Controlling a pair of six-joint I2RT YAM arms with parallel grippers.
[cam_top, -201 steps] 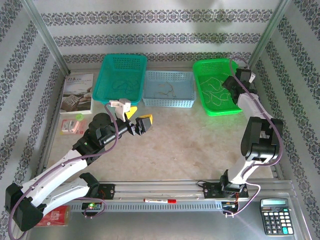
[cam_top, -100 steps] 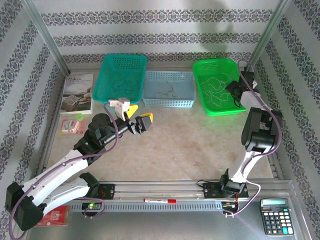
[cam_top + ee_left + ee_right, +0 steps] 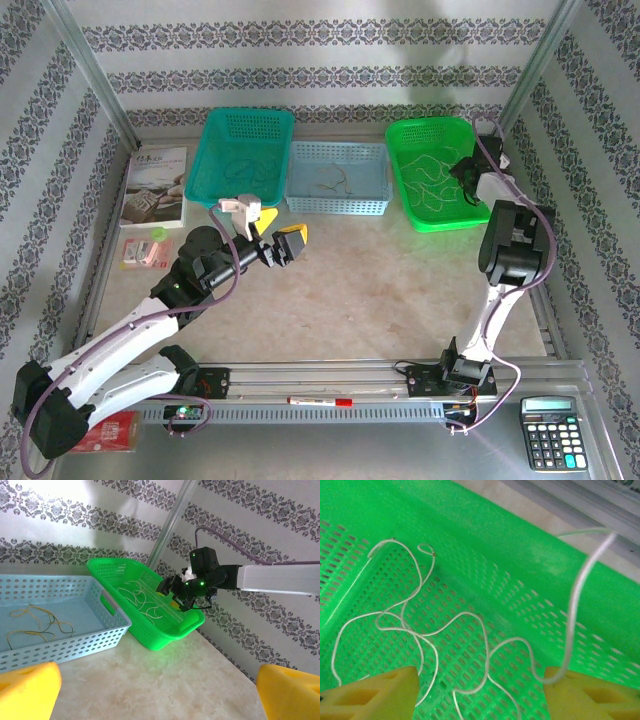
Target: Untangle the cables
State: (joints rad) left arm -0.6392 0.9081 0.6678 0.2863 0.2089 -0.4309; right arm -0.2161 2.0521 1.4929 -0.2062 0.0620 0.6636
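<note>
Top external, right hand point(image 3: 463, 175) above green basket point(image 3: 441, 224)

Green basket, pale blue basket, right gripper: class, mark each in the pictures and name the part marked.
green basket point(image 3: 170, 632), left wrist view, near end wall.
pale blue basket point(image 3: 75, 642), left wrist view, perforated front wall.
right gripper point(image 3: 480, 695), right wrist view, midway between its yellow fingertips.

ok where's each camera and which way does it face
Top external: above, behind the bases, looking down on the table; both arms, left gripper, right gripper.
Left wrist: faces across to the green basket and right arm; own yellow fingertips.
Right wrist: looks down into the green basket at whitish cables; own fingertips.
Shared: all see the green basket.
</note>
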